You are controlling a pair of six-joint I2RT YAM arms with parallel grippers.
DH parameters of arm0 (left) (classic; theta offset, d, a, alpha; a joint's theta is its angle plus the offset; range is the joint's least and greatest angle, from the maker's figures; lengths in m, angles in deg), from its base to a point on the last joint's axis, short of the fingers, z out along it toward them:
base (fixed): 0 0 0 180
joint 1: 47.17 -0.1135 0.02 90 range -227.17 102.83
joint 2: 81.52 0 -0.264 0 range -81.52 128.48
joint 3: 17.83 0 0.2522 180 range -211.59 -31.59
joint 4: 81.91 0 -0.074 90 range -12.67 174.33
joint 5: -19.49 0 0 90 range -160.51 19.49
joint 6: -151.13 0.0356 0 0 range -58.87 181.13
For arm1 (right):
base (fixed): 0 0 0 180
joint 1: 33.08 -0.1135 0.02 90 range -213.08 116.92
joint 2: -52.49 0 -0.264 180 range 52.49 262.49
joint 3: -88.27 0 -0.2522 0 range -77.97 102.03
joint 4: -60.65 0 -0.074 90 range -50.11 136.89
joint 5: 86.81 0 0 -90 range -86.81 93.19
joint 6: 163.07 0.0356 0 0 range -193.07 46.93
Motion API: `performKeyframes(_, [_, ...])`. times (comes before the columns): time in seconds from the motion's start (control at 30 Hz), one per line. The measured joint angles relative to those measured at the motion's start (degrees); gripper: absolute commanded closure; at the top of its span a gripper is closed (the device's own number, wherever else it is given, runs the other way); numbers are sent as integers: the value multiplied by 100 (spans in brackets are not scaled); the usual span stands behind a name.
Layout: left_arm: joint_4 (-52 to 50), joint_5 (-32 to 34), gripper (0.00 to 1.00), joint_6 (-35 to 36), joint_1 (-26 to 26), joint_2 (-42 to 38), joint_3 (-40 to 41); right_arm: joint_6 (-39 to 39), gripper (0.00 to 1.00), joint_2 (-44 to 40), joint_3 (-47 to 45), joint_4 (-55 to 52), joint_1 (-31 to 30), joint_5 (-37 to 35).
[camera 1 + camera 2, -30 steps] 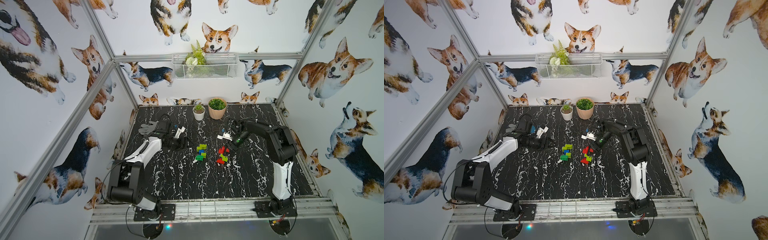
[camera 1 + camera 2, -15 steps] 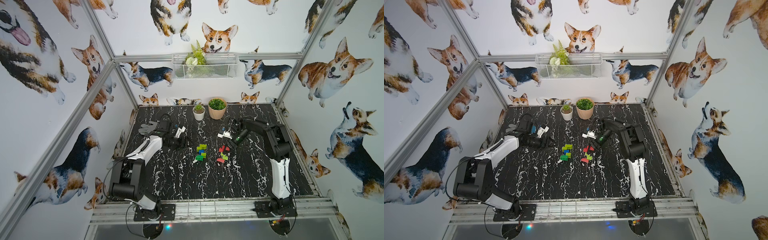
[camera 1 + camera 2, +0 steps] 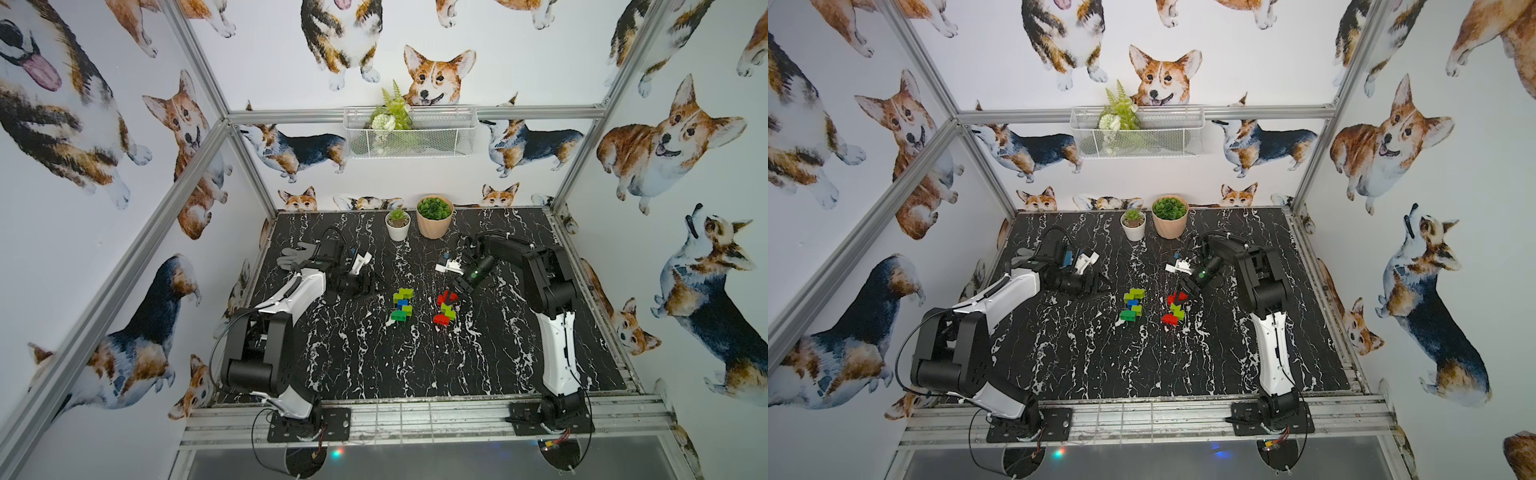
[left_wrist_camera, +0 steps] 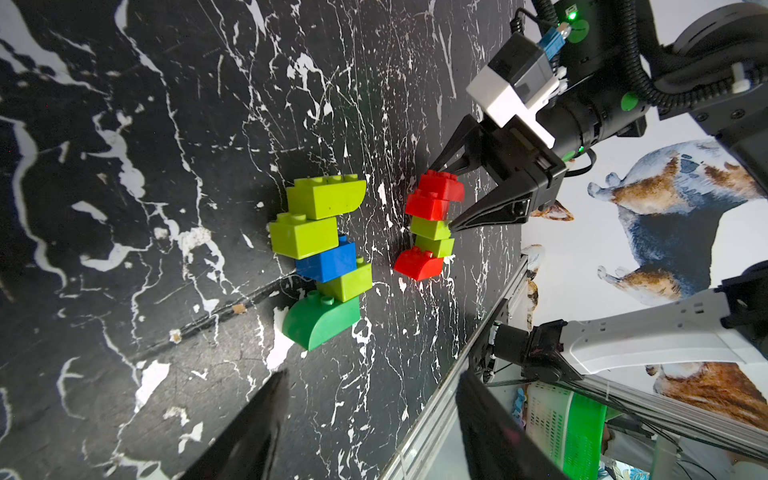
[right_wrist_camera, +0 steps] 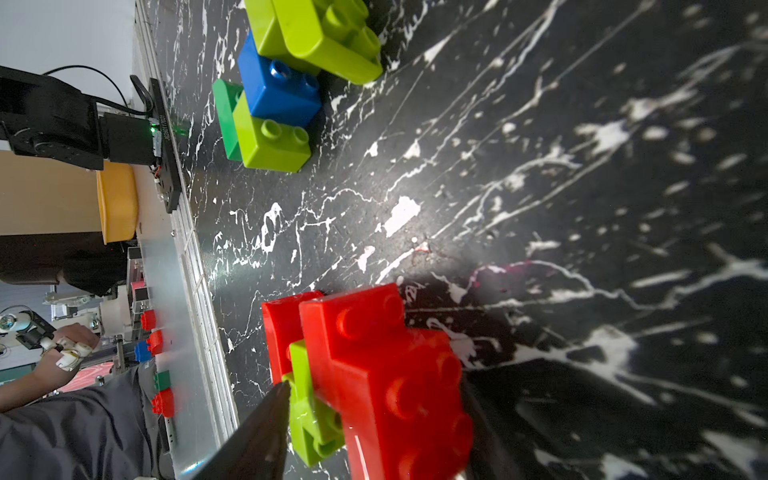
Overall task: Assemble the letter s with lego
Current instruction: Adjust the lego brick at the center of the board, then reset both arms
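Observation:
Two lego stacks lie flat mid-table. The left stack (image 3: 402, 305) (image 3: 1133, 305) (image 4: 324, 257) (image 5: 286, 83) joins lime green, blue and dark green bricks. The right stack (image 3: 445, 308) (image 3: 1175, 309) (image 4: 430, 224) (image 5: 374, 365) runs red, red, lime, lime, red. My right gripper (image 3: 455, 289) (image 3: 1185, 286) (image 4: 441, 197) (image 5: 376, 386) is open and straddles that stack's two-red far end, with one fingertip (image 4: 451, 226) at a lime brick. My left gripper (image 3: 362, 286) (image 3: 1096, 286) (image 4: 368, 380) is open and empty, low over the table to the left of the green stack.
A white pot (image 3: 398, 226) and a larger tan pot (image 3: 434, 216) stand at the back of the black marble table (image 3: 415, 365). A grey glove (image 3: 295, 255) lies behind the left arm. A metal rail (image 3: 415, 415) runs along the front edge.
My right gripper's jaws have widened around the red end of the right stack, and that arm's elbow has shifted back. The left arm and both stacks have stayed put.

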Motion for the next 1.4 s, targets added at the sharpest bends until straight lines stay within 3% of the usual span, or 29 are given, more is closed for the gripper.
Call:
performKeyframes(0.13, [2,0,33,0,-2,28,-35,50,28,48,96,-2,11,-35])
performKeyframes(0.3, [-2,2,33,2,-15,50,-87,131,11,61,153,-57,42,39])
performKeyframes(0.33, [-2,4,33,2,-22,50,-98,175,0,61,153,-55,55,74])
performKeyframes(0.57, [-83,334,29,87,-208,-87,-229,525,0,-245,55,354,173,-175])
performKeyframes(0.8, [-42,1587,11,378,-876,-699,-247,896,0,-1574,-754,894,625,-501])
performKeyframes(0.93, [450,2717,1,614,-992,-1003,201,1335,0,-2822,-1963,1799,984,-831])
performKeyframes(1.13, [1823,4627,0,732,-1043,-1130,1145,2542,0,-5128,-4288,3676,1287,-2055])
performKeyframes(1.23, [2618,5206,0,723,-1040,-1019,1705,2944,0,-5803,-5064,4483,1309,-2734])
performKeyframes(1.4, [3768,5921,0,726,-1014,-835,2262,3453,0,-6196,-6120,5895,1344,-3777])
